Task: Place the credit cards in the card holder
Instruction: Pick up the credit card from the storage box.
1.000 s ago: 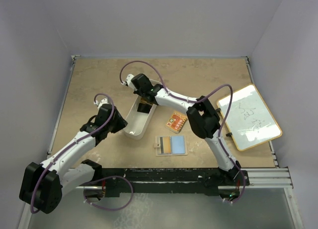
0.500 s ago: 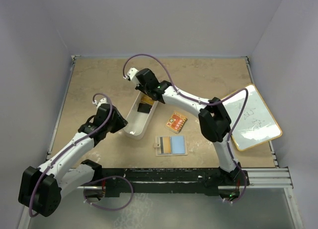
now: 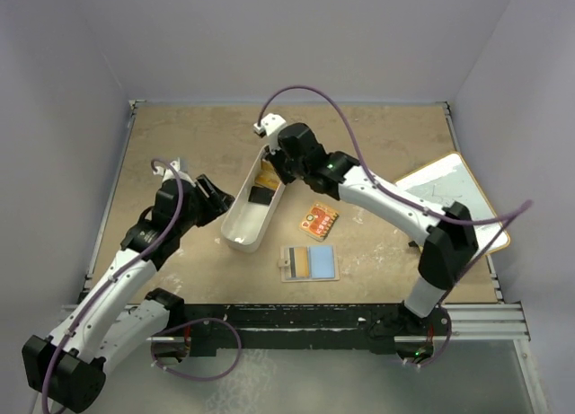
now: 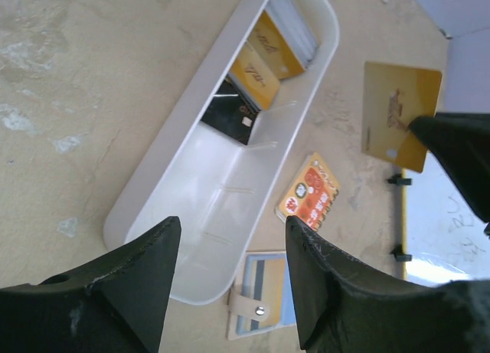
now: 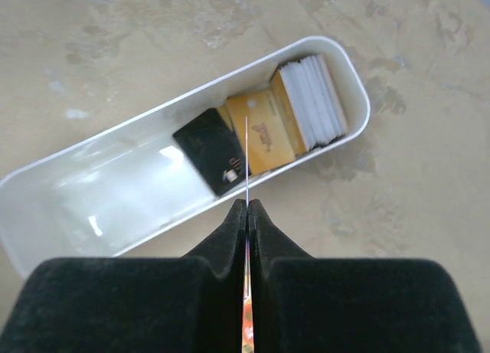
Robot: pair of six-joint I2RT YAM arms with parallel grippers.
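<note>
The mottled beige tabletop fills the top view. A long white oblong plastic bin lies slanted at its centre, with a black card, gold cards and a pale stack at its upper end. The left jaws, left of the bin's lower end, stand apart with nothing between them. The right jaws, over the bin's upper end, are pressed together on a thin gold credit card. The beige-tan folding card holder lies open at lower centre, grey, gold and blue cards in it, just below a small orange-red patterned packet.
</note>
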